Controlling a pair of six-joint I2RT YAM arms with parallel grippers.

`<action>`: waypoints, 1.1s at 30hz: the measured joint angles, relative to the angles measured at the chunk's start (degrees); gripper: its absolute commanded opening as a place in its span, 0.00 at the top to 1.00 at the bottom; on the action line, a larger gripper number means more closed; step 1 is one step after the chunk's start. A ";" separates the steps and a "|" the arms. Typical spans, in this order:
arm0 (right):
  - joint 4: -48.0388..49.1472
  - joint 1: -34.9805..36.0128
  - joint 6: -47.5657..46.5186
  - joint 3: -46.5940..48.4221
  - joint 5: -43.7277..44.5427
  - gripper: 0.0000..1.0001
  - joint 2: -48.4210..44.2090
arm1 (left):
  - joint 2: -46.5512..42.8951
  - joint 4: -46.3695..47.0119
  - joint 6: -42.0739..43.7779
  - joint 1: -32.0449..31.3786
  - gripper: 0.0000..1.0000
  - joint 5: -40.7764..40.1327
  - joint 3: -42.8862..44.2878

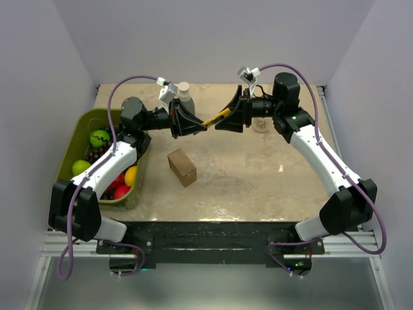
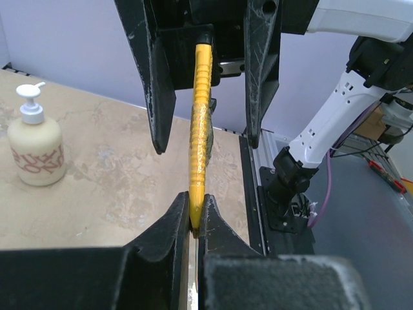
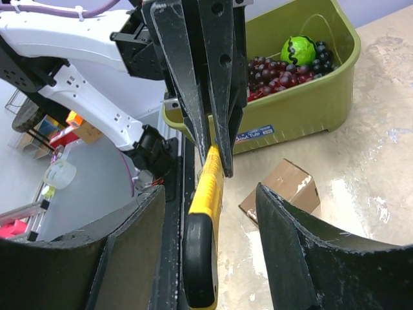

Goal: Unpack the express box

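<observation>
The express box [image 1: 182, 166], a small brown carton, lies closed on the table in front of both grippers, and its corner [image 3: 284, 190] shows in the right wrist view. Above the table, my left gripper [image 1: 200, 124] is shut on the tip of a yellow utility knife [image 1: 214, 118]. Up close, the left gripper [image 2: 193, 219] pinches the knife [image 2: 201, 129] at its narrow end. My right gripper [image 3: 210, 194] is open, its jaws standing either side of the knife's black butt end [image 3: 201, 258] with a gap on each side.
A green bin [image 1: 84, 155] holding balls and dark grapes stands at the left edge, close to the left arm. A pump soap bottle [image 1: 184, 93] stands at the back of the table by the right gripper. The table's front edge rail runs between the arm bases.
</observation>
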 measured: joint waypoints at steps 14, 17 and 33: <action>1.14 0.72 0.66 0.00 0.20 0.50 0.90 | 1.66 2.10 -2.10 -0.07 1.00 -1.97 0.81; 1.53 0.72 0.98 0.00 0.20 0.53 0.90 | 1.68 2.32 -2.14 -0.13 1.00 -1.99 0.81; 3.76 0.92 2.12 0.02 0.42 0.80 2.51 | 2.75 2.51 -2.21 -0.87 1.00 -1.68 0.90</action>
